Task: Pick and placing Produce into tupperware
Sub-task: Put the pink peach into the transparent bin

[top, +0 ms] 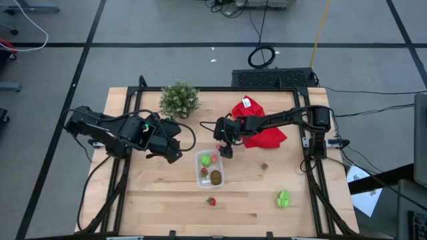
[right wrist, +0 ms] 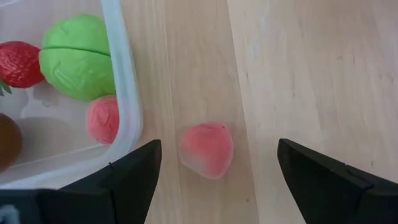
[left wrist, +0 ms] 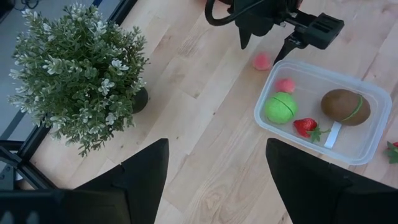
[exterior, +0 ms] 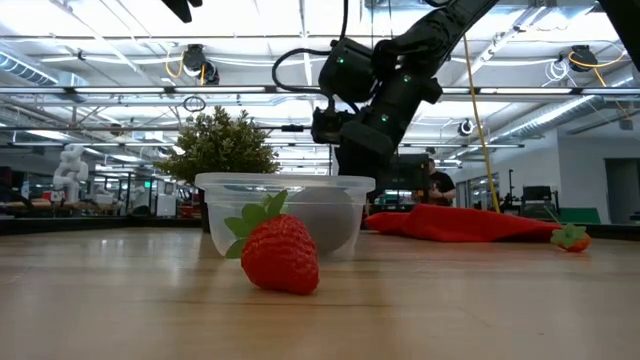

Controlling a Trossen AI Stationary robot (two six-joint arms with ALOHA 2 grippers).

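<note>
The clear tupperware (top: pixel 220 168) sits mid-table and holds a green piece (right wrist: pixel 78 56), a strawberry (right wrist: pixel 18 62), a small pink piece (right wrist: pixel 102 118) and a brown oval (left wrist: pixel 345 106). Another small pink piece (right wrist: pixel 207 149) lies on the wood just outside the tub's far right corner. My right gripper (top: pixel 225 153) hangs open over it, one finger on either side, touching nothing. My left gripper (left wrist: pixel 217 180) is open and waits left of the tub, near the plant. A loose strawberry (top: pixel 211 201) lies near the tub's near side, and a green piece (top: pixel 283 199) lies to the right.
A bushy potted plant (top: pixel 179 99) stands at the far left of the table. A red cloth (top: pixel 261 128) lies far right under the right arm. A second loose strawberry (top: pixel 264 167) lies right of the tub. In the low view the strawberry (exterior: pixel 280 252) stands before the tub (exterior: pixel 285 212).
</note>
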